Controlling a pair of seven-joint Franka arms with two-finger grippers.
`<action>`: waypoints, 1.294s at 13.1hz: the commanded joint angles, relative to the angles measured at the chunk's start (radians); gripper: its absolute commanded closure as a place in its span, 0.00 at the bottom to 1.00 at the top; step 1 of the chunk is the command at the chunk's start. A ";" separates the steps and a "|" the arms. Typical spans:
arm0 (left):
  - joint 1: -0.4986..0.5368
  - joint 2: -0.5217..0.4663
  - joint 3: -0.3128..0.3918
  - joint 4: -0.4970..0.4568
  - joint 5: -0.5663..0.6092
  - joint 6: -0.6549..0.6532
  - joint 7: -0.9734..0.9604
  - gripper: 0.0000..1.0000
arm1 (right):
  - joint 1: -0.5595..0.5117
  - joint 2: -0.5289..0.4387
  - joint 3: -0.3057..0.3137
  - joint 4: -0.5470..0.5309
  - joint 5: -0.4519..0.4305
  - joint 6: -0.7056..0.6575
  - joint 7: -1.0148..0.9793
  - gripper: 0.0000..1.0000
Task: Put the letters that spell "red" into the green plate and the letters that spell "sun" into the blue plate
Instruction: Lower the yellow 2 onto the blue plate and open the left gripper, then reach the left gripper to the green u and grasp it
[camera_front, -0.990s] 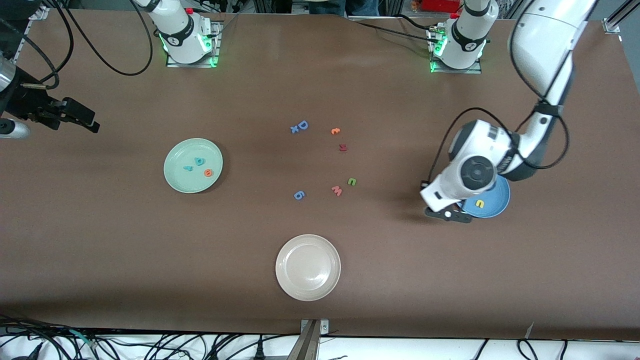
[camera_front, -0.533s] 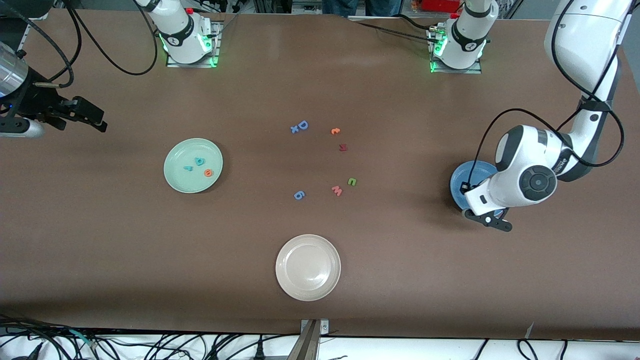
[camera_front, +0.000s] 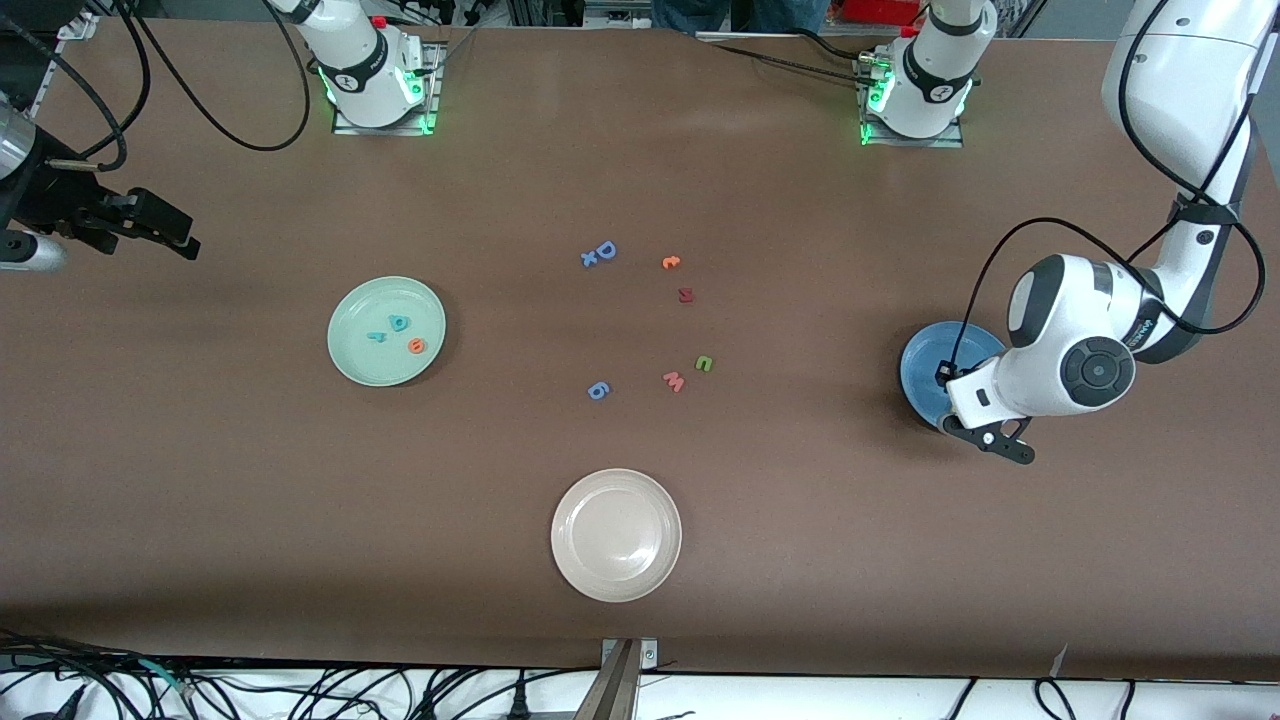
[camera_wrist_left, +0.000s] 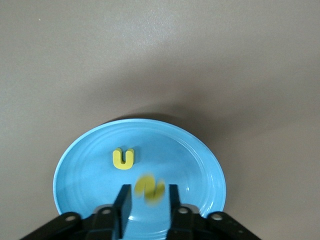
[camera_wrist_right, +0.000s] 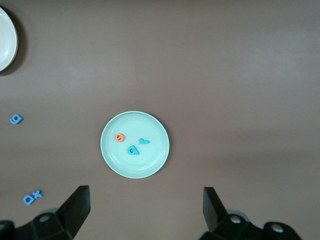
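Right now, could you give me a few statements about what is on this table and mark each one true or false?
1. The green plate holds three small letters. True.
2. A yellow u lies in the blue plate. True.
3. The off-white plate holds the green n. False: it holds nothing; the green n lies on the table beside the pink w.
4. The right gripper is over the blue plate. False: it is over the table near the green plate, fingers open.
5. The left gripper is over the blue plate. True.
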 joint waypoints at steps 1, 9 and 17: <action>0.011 -0.001 -0.012 0.001 0.025 -0.006 0.016 0.00 | -0.008 0.004 0.006 0.023 -0.013 -0.015 0.006 0.00; -0.206 -0.005 -0.019 0.016 -0.136 0.040 -0.334 0.00 | -0.005 0.000 0.009 0.029 -0.013 -0.024 0.003 0.00; -0.492 0.040 -0.017 -0.004 -0.157 0.322 -0.668 0.00 | -0.005 0.000 0.008 0.027 -0.013 -0.027 0.007 0.00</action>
